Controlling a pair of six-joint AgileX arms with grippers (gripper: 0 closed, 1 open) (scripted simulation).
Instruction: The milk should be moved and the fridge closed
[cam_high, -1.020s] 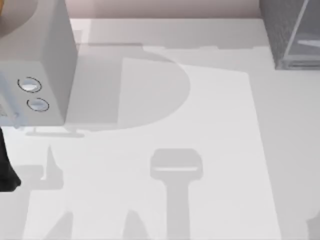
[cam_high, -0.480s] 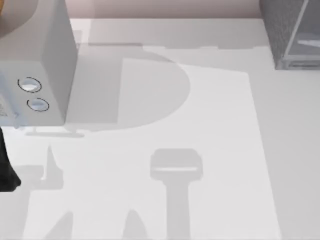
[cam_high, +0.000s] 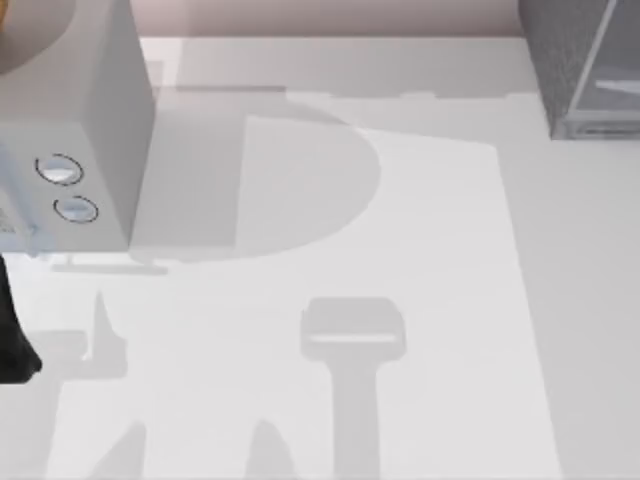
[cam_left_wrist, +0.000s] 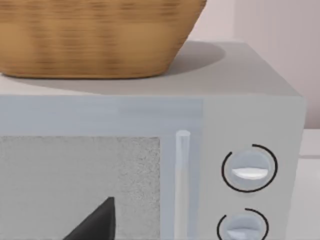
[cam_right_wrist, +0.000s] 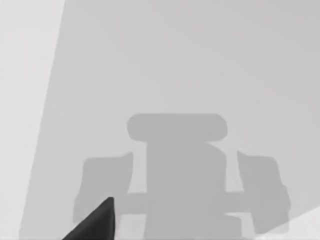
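Nothing is shifting since a second ago: the fridge (cam_high: 585, 70) is sitting at the table's (cam_high: 420, 250) far right corner, the left arm (cam_high: 12, 340) is waiting at its left edge, and whether either gripper is apart or together cannot be told.

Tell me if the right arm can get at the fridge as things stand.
Probably yes. The fridge stands at the table's far right corner, nothing lies on the bare surface before it, and the right wrist view looks down on bare tabletop. The reach itself can't be judged.
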